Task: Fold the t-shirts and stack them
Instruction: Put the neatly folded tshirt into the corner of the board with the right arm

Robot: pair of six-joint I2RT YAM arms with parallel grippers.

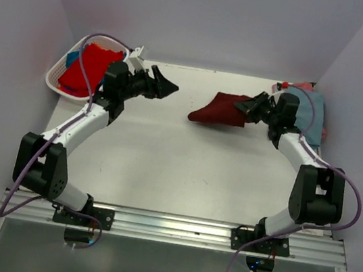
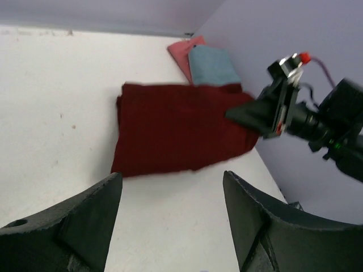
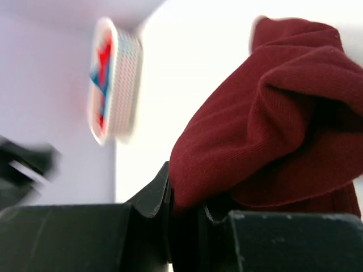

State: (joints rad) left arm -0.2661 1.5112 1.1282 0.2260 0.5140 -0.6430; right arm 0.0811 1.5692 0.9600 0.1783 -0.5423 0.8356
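1. Shirt first: the maroon t-shirt (image 1: 218,109) is held above the tabletop (image 1: 163,167), right of centre and toward the far edge. It is folded into a compact packet, wholly raised off the surface.
2. Clamped on its right-hand edge is the right tool (image 1: 244,108). Its own wrist camera shows a bunched fold of maroon cloth pinched between the closed fingers.
3. Well apart to the left, the left tool (image 1: 168,87) hangs over bare tabletop with its jaws spread wide. It holds nothing and faces the shirt.
4. Beyond the right arm, in the far right corner, a folded grey-blue t-shirt (image 1: 315,118) lies partly over a salmon t-shirt (image 1: 301,87). The two form the start of the stack, near the maroon one but not touching it.
5. At the far left a white basket (image 1: 54,81) holds a heaped red t-shirt (image 1: 92,68), with a blue one (image 1: 73,58) showing beneath it.
6. Folding of the maroon shirt looks finished, and the step in hand appears to be carrying it to the stack.
7. The next move calls for drawing the packet rightward and setting it squarely on the grey-blue shirt. A grip on a single edge could let the folds fall open on the way.
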